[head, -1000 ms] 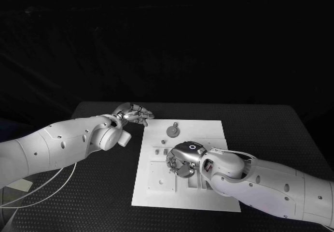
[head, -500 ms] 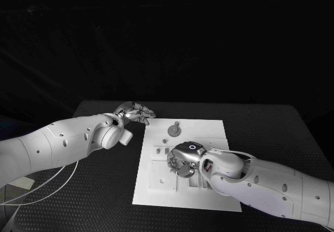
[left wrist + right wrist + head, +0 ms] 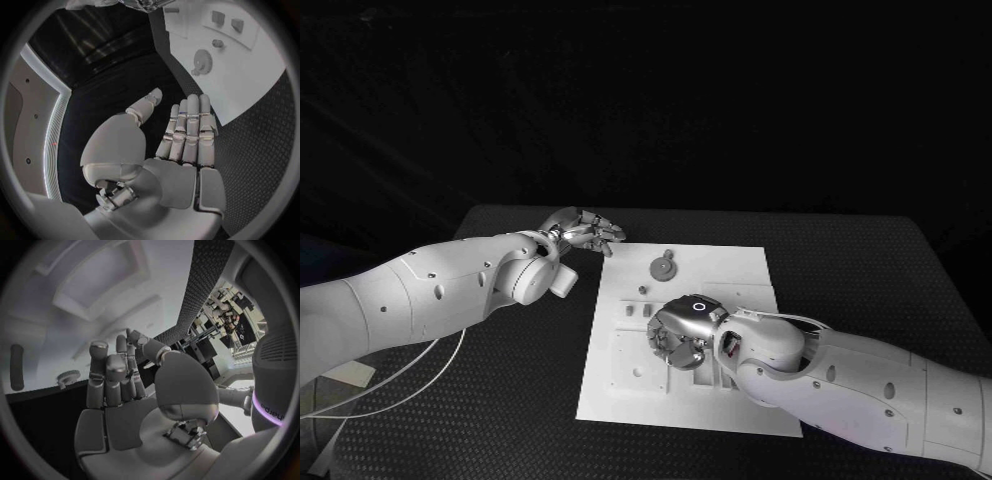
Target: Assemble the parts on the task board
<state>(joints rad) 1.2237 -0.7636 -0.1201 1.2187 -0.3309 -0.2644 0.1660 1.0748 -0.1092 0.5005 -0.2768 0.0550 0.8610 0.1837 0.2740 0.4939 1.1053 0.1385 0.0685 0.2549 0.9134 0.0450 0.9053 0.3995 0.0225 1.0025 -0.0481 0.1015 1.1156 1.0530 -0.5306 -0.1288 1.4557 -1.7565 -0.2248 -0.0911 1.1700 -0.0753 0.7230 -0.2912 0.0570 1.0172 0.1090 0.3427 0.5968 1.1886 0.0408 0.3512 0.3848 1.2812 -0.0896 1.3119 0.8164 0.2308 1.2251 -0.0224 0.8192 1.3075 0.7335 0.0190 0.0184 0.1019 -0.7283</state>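
Where we inspect the task board (image 3: 733, 270): it lies mid-table.
Gear part (image 3: 661, 268): on the board's far end.
Left hand (image 3: 583, 232): empty, fingers straight, beside the board.
Right hand (image 3: 678, 334): over the board; we cannot tell its grasp.

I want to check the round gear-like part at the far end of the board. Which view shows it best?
The left wrist view: the gear-like part lies unobstructed on the task board, past the open left hand, its toothed rim visible. The head view shows it small, with a tab. The right wrist view shows a toothed part; same one, uncertain.
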